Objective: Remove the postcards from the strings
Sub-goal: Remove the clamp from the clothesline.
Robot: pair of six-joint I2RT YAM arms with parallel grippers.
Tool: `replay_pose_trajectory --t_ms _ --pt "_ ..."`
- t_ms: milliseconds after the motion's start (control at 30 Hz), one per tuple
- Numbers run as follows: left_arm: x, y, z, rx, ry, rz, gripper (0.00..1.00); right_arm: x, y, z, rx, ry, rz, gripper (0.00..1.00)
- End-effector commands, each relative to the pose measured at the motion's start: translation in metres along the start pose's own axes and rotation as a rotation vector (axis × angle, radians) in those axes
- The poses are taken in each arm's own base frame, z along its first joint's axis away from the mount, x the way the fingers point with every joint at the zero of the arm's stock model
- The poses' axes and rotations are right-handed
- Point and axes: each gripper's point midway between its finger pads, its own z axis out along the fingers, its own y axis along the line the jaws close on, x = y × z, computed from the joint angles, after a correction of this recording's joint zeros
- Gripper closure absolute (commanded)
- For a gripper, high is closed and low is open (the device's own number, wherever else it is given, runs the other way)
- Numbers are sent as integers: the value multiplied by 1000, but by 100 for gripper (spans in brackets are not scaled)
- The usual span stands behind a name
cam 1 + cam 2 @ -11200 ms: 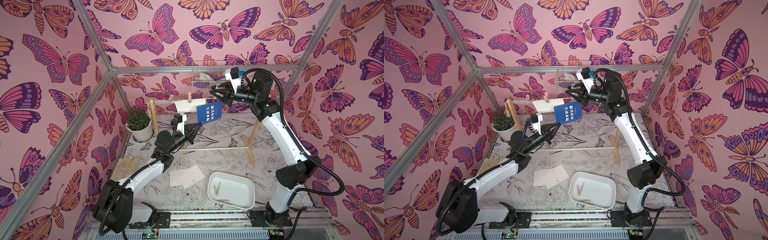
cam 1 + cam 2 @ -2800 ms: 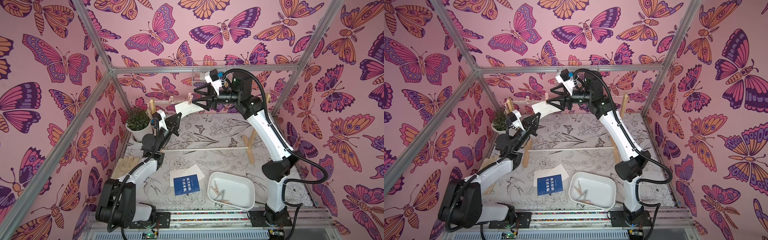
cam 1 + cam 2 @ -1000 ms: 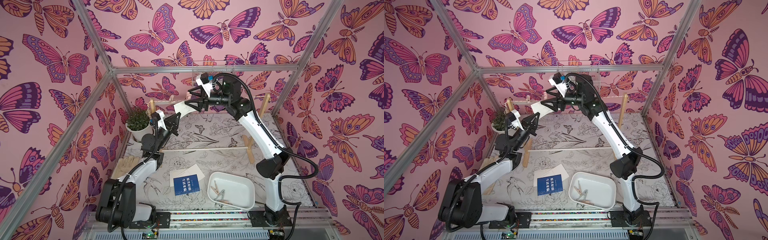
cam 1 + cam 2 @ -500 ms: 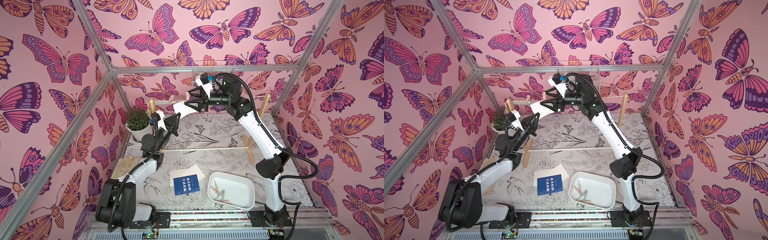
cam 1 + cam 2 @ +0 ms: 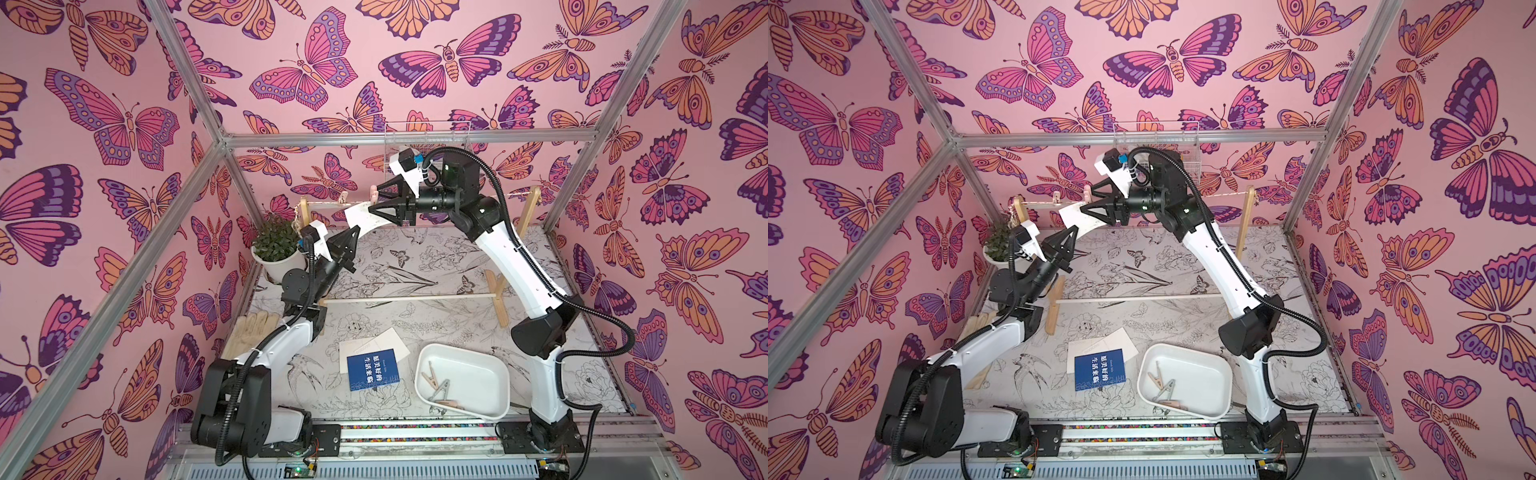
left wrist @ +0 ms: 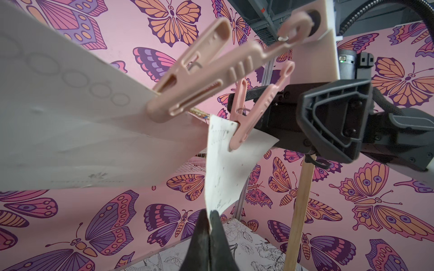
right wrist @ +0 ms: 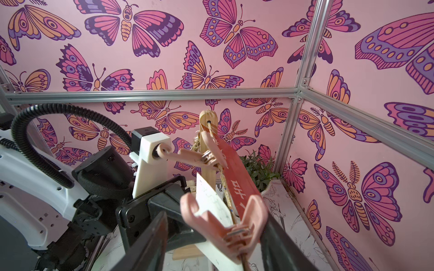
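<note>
Walls pink, purple-orange butterfly print. Surface white, black line-drawn flowers. Blue card, white characters; hanging card white. Clothespin pink. Tray white.

The walls are pink and covered with big butterflies in purple, orange and pink. Shiny silver bars run along the corners where the walls meet. The floor is white with black drawings of flowers, leaves and birds. A small green plant stands in a white pot in the far left corner. High on the back wall hangs what may be a wire basket; it is hard to see. The light is bright and even.
</note>
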Motion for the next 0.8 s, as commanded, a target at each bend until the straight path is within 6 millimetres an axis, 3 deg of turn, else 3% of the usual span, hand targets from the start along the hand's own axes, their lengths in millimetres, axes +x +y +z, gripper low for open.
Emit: replay_pose_trajectory --t_ms 0,333,767 --pt "-19 -13 -4 41 -58 28 100 4 9 10 -47 0 2 42" --pt "-19 -13 -4 43 -58 26 100 0 8 12 -40 -16 -20 56" --pt "-20 -13 -4 42 -60 22 100 -2 7 14 -27 -22 -38 65"
